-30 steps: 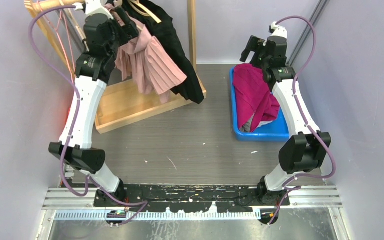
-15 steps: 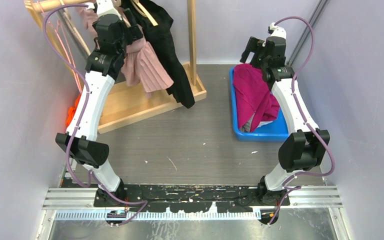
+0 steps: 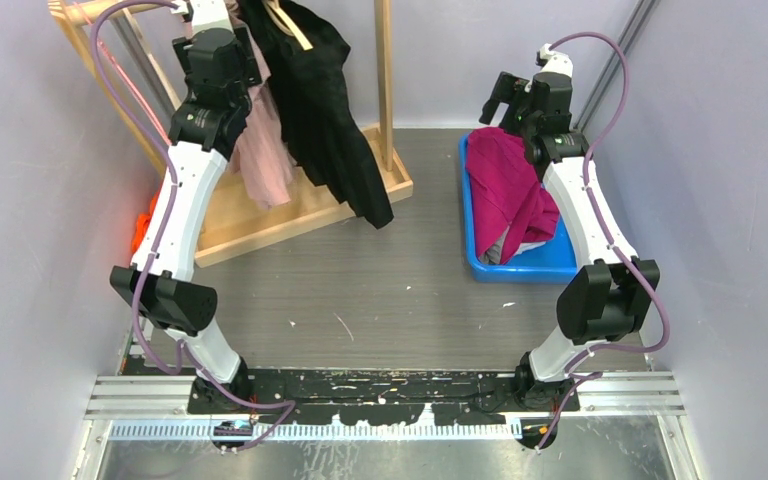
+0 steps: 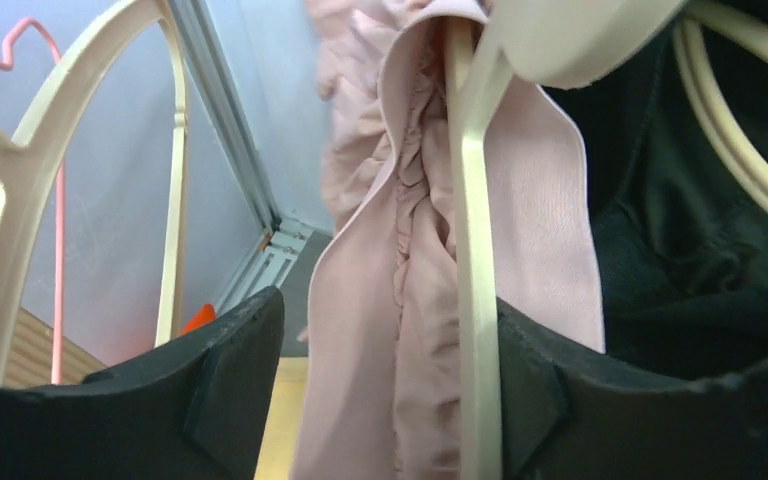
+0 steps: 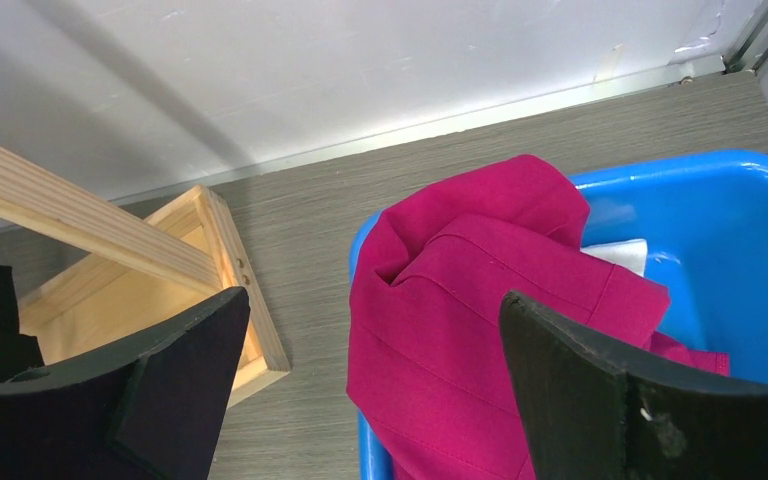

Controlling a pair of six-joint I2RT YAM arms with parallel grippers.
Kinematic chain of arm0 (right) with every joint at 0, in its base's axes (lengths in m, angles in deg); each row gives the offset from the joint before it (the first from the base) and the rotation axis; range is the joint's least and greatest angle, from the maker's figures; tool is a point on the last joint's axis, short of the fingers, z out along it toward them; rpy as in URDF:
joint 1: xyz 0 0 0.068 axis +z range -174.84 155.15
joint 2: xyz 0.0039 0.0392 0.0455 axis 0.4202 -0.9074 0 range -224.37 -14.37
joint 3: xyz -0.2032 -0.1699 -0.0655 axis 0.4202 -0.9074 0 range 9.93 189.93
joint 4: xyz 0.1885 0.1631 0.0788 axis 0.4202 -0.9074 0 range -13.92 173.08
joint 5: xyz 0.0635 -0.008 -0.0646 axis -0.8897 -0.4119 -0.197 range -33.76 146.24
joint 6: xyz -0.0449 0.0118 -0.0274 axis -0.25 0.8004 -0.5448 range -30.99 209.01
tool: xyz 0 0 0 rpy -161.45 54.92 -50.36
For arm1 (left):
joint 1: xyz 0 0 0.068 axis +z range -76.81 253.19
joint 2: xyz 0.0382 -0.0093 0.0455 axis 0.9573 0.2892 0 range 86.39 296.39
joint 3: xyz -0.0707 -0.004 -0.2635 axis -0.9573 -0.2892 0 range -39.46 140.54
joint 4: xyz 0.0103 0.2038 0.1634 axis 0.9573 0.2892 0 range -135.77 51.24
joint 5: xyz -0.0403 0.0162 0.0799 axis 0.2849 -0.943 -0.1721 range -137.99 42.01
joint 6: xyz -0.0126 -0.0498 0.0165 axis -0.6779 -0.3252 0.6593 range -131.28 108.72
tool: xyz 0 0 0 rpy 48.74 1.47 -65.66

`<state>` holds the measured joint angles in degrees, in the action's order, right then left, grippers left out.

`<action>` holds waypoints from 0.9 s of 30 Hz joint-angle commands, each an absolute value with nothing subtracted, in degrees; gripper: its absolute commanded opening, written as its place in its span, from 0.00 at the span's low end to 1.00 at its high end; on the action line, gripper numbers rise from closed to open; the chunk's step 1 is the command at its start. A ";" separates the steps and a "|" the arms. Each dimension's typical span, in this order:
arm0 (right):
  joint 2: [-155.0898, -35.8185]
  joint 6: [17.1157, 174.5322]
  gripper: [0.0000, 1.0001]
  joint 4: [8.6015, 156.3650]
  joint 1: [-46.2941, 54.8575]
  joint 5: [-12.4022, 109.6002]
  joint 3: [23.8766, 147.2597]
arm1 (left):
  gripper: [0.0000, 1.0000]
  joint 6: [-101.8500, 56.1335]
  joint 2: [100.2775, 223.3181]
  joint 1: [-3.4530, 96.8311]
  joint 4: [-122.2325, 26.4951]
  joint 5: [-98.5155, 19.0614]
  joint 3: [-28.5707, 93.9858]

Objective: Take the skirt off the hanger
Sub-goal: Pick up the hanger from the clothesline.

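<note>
A grey table (image 3: 390,280) fills the overhead view, with 2 robot arms bolted at its near edge. At the far left stands a wooden rack (image 3: 300,215); at the far right sits a blue bin (image 3: 535,265) holding a magenta garment (image 3: 505,190). On the rack hang a long black garment (image 3: 325,110) and, just to its left, the pink skirt (image 3: 260,160), which is on its cream hanger (image 4: 470,300). The left arm reaches up to the rack. Its wrist camera shows the left gripper (image 4: 392,320) with jaws apart, 1 finger on each side of the skirt's gathered waistband and the hanger bar; nothing looks clamped yet. The right gripper (image 5: 375,300) hovers over the bin, spread wide and holding nothing. The step in hand appears to be taking hold of the skirt at the waist. To do it well, the jaws should probably pinch fabric alone and leave the hanger bar outside the grip, or the hanger would come away with the skirt. The black garment hangs touching the skirt's right side, so the pull is best kept clear of it.
</note>
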<state>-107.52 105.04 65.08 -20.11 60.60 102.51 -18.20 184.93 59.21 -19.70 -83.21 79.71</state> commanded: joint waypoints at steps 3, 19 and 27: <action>-105.66 105.22 1.00 68.54 -20.19 60.55 103.44 | 0.51 -17.99 183.39 64.22 -21.86 -81.98 78.76; -106.31 104.83 1.00 69.27 -20.23 60.53 103.22 | 0.70 -20.52 193.82 69.41 -15.41 -62.02 92.94; -107.13 105.26 1.00 70.05 -20.30 60.03 102.79 | 0.13 -19.10 191.20 69.41 -18.55 -59.79 88.53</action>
